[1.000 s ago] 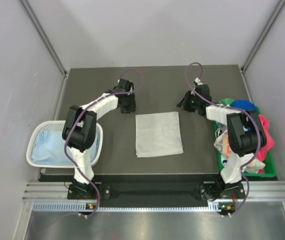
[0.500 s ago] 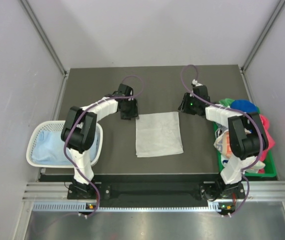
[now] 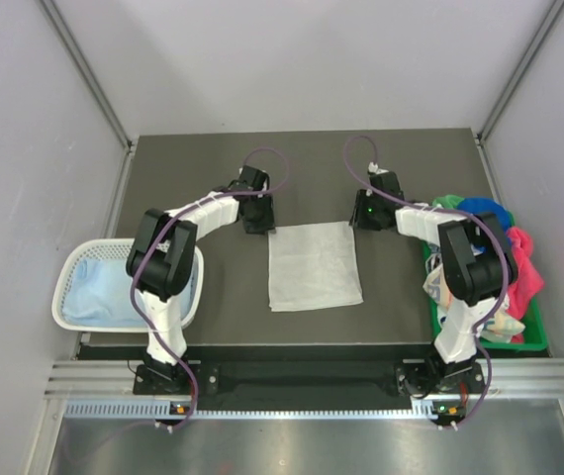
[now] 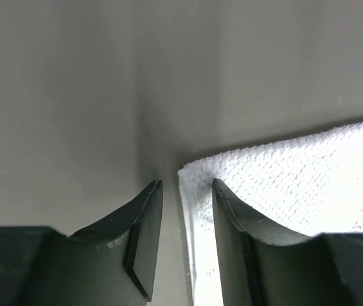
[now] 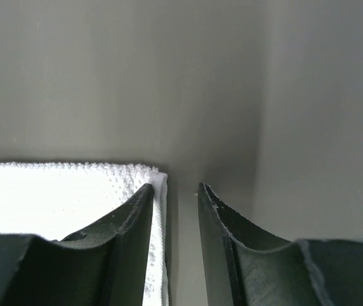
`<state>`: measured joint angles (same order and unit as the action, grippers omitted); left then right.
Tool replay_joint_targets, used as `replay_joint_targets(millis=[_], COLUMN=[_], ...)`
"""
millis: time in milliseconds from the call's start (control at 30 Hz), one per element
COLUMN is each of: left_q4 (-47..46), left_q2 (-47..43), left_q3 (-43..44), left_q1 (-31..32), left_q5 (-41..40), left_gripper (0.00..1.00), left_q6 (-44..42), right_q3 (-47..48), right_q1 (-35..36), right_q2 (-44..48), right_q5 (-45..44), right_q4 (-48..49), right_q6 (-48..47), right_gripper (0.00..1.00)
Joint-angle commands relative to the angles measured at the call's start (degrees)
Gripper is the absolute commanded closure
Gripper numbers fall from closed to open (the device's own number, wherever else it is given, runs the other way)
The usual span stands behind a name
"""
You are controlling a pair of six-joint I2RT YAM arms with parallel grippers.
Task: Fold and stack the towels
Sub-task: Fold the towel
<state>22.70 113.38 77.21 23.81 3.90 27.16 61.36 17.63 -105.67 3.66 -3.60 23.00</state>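
Observation:
A whitish-grey towel (image 3: 314, 265) lies flat, folded to a rectangle, in the middle of the dark table. My left gripper (image 3: 259, 226) is low at its far left corner. In the left wrist view it (image 4: 186, 185) is open and the towel's corner (image 4: 296, 172) lies between the jaws, its edge running under the right finger. My right gripper (image 3: 361, 220) is low at the far right corner. In the right wrist view it (image 5: 175, 188) is open, its left finger over the towel's corner (image 5: 54, 191) and its right finger on bare table.
A white mesh basket (image 3: 64, 297) at the left edge holds a pale blue towel (image 3: 104, 292). A green tray (image 3: 519, 344) at the right edge holds a heap of towels: green, royal blue (image 3: 485, 210), pink (image 3: 527, 267) and a printed white one (image 3: 440, 282).
Both grippers have moved inward and down to the towel's two far corners. The towel has not moved.

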Motion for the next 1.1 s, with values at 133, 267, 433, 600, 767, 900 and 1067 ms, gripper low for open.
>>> replay_joint_targets(millis=[133,267,433,600,767,900,1067], left_q4=[0.0,0.2,-0.1,-0.5,-1.9,-3.7,-6.4], left_q2=[3.9,4.3,4.6,5.0,4.9,5.2,6.8], left_q3=[0.6,0.4,0.2,1.0,1.6,2.4,6.7], left_q1=[1.0,1.1,1.4,1.4,1.3,1.2,0.3], left_q5=[-3.1,-3.4,-3.4,-3.4,-3.4,-5.4,-6.4], left_gripper=[0.60,0.66,0.75,0.80,0.85,0.96,1.00], left_q6=[1.1,1.4,1.6,1.7,2.1,2.0,2.1], right_q3=[3.9,4.4,5.2,5.8,6.3,6.8,8.0], right_q1=[2.8,3.6,4.6,4.5,4.1,3.4,0.9], right_q2=[-2.3,-2.5,-3.7,-3.8,-3.7,-3.8,-4.8], right_q5=[-3.0,-3.4,-3.4,-5.0,-4.2,-3.9,0.5], right_q4=[-2.3,-2.8,-3.3,-4.5,-4.5,-3.8,-0.7], right_q6=[-1.9,-2.0,-2.2,-2.3,-2.3,-2.2,-1.1], right_gripper=[0.65,0.65,0.66,0.75,0.87,0.95,0.99])
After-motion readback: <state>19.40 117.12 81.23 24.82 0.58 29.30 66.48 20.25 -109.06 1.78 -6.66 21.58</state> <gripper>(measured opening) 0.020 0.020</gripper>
